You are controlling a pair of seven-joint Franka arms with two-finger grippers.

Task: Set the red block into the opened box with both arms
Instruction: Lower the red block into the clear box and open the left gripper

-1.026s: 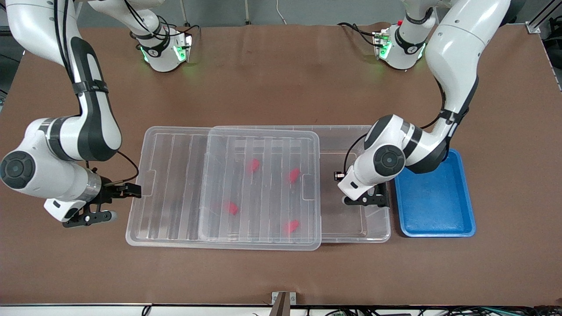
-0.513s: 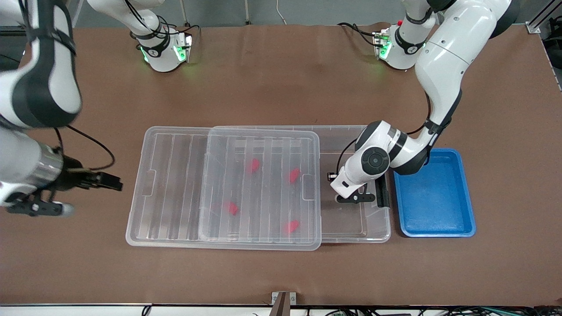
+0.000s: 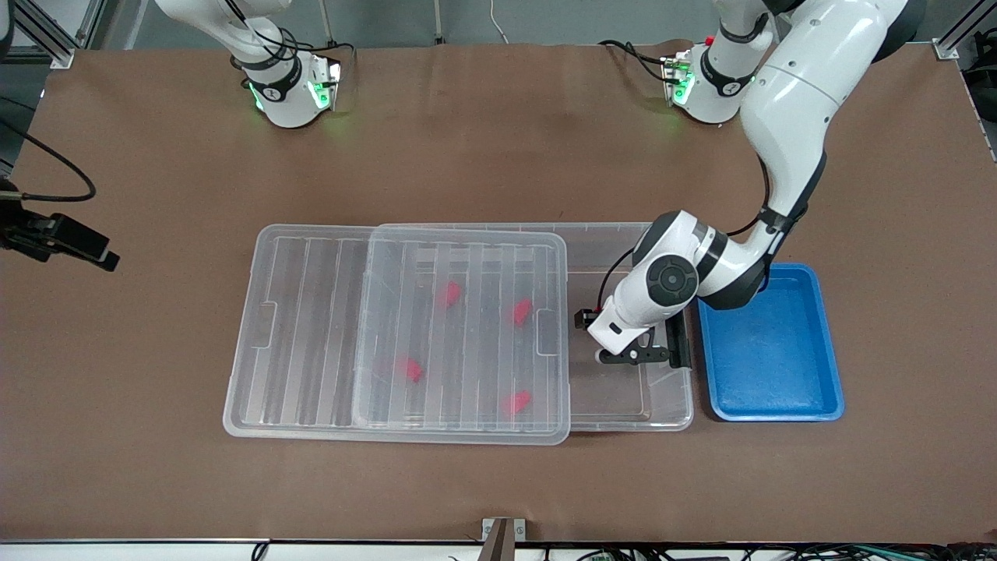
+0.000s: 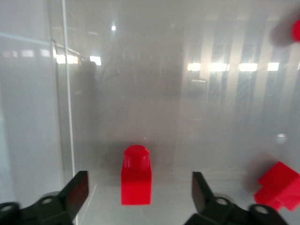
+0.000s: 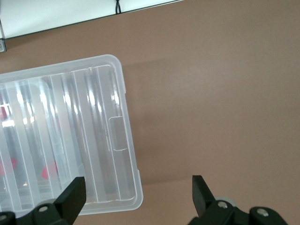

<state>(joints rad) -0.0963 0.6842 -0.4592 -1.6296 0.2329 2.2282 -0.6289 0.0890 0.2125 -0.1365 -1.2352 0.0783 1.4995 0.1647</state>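
From the front, the box [image 3: 623, 405] lies in the middle of the table [image 3: 498, 140], its ribbed clear lid [image 3: 311, 343] slid toward the right arm's end so that the end nearest the blue tray [image 3: 771, 351] is uncovered. The left gripper [image 3: 632, 357] hangs low over that uncovered part, near the box's end wall. Four red blocks show dimly through the lid (one of them [image 3: 449, 294] near the middle). Of the right arm only the black gripper with a cable [image 3: 54, 234] shows at the picture's edge, over bare table at the right arm's end.

In the left wrist view, the left gripper [image 4: 139, 197] has its fingers [image 4: 75, 193] spread wide, and the red block [image 4: 136, 175] lies on its side on the clear box floor between them, touching neither. A second red block [image 4: 277, 184] lies near it.

In the right wrist view, the right gripper [image 5: 138, 199] is held high over the brown table just beside a corner of the lid [image 5: 93, 140], fingers [image 5: 72, 197] wide apart and holding nothing.
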